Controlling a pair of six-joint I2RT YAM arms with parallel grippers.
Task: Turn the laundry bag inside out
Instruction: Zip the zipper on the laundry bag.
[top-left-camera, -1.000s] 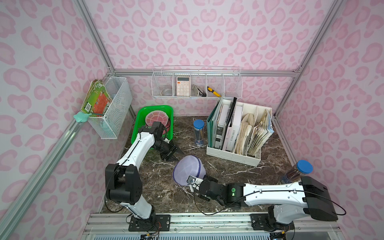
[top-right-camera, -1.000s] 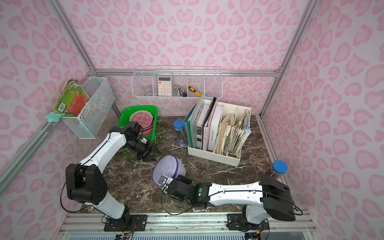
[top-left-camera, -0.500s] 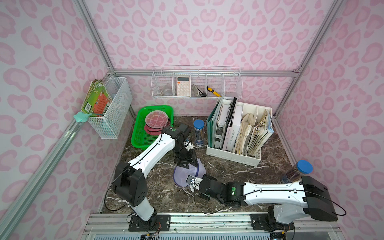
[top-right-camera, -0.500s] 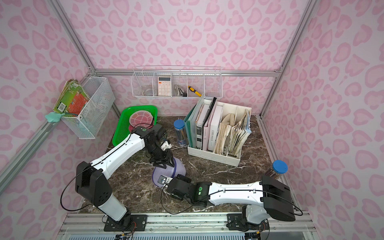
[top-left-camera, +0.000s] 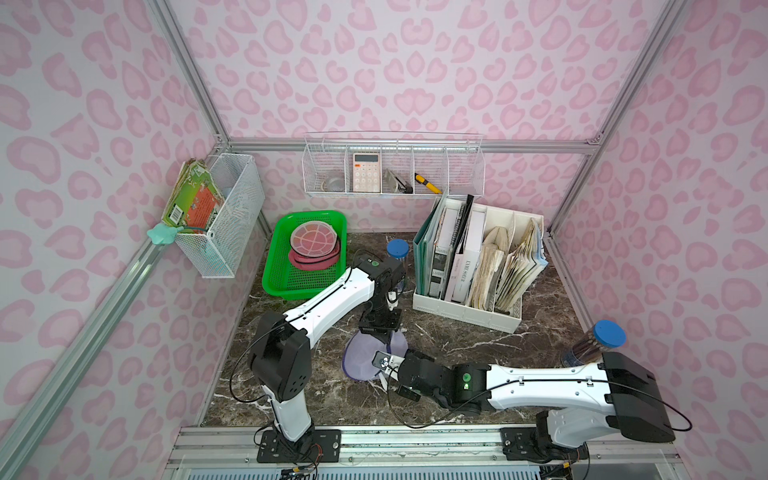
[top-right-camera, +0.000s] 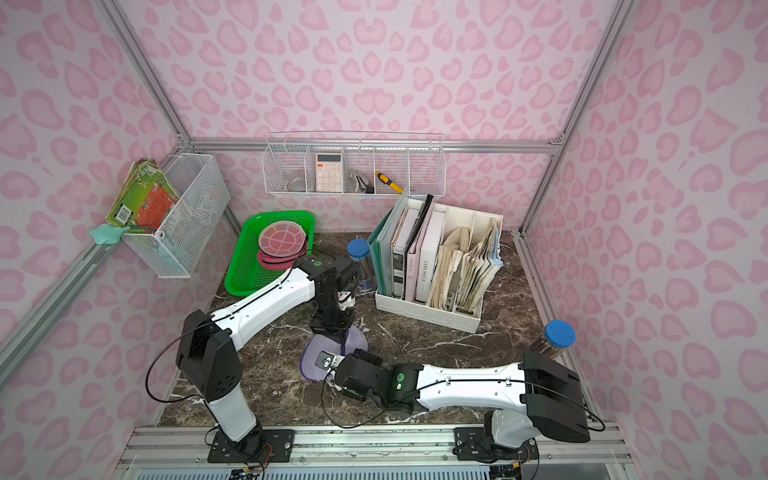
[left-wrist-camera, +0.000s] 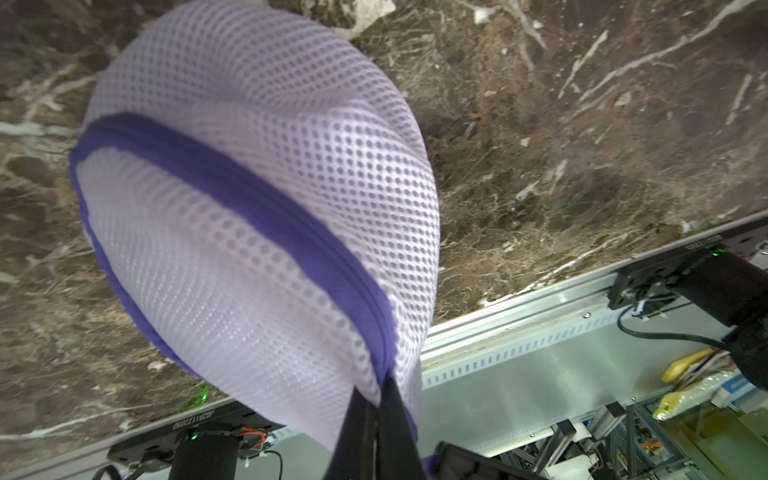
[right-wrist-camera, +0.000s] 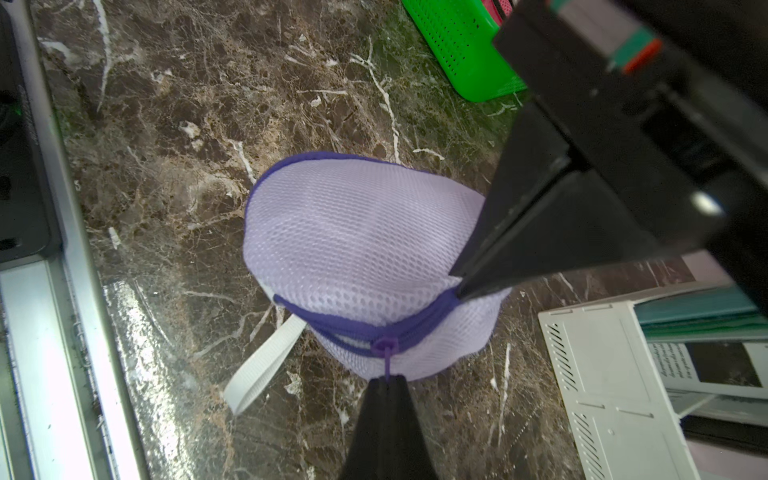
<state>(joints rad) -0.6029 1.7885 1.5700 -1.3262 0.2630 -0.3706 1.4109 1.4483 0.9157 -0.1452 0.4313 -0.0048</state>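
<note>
Marble tabletop: dark brown with white veins. It carries everything below.
File organizer: white, at the back right of the tabletop, packed with upright binders and worn papers.
Green tray: perforated plastic at the back left, holding round pink items.
Laundry bag: lilac mesh with purple trim. It sits as a dome on the marble near the front edge, in the middle, well apart from the tray and the organizer. Both grippers meet at it in both top views.
Left gripper: reaches down from behind the bag with its jaws pressed together. They pinch the mesh where the purple zipper band runs to the bag's edge. The right wrist view shows the same pinch from the side.
Right gripper: comes in from the right, jaws closed tight on the pull tab.
White strap: a flat loop lying on the marble – one end runs under the bag's rim.
Zipper pull: a small purple tab on the zipper band, drawn toward the right gripper. Whether the zipper is open cannot be told.
</note>
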